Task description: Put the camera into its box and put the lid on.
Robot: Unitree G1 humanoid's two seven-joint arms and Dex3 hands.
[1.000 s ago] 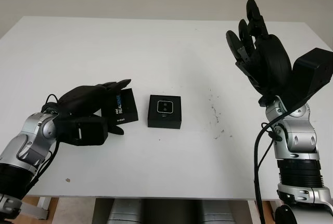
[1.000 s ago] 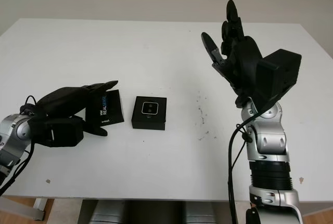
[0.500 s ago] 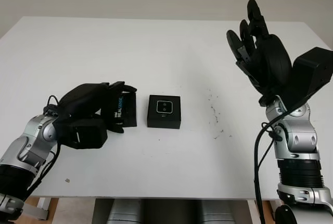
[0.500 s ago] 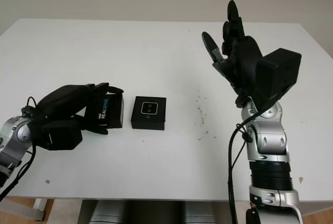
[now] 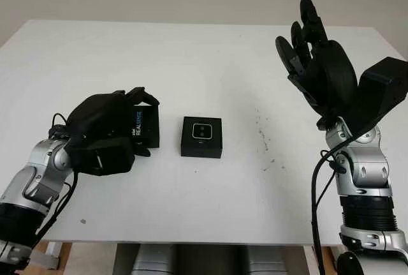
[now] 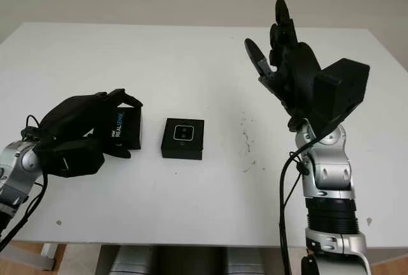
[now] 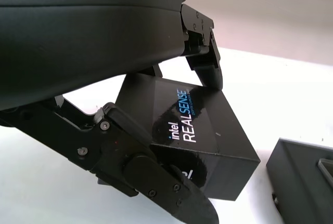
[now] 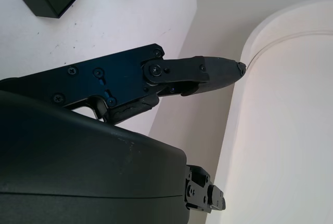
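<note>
Now my left hand (image 5: 102, 131) has its fingers (image 7: 161, 182) wrapped around the black lid (image 5: 145, 127), the one with white and blue lettering on its face, and it is tipped up on edge so the printed face looks back toward me. From the wrist camera I see one finger hooked over the lid's upper edge and another pressed under its lower corner, so the grip is on opposite edges. Whether the lid's bottom edge touches the white table (image 5: 191, 64) I cannot tell. The box sits just beside the lid, on the side away from my left hand, with a narrow strip of bare table between the two. It is a low black square, lying flat, and the camera (image 5: 201, 131) rests inside it, a pale rounded face with two small dark lenses showing upward. Beyond the box, on the side away from the lid, a scatter of small dark specks marks the tabletop. My right hand (image 5: 315, 58) is raised well above the table and well apart from the box, on its far side from the lid, open and holding nothing, palm turned inward toward the middle of the table.
</note>
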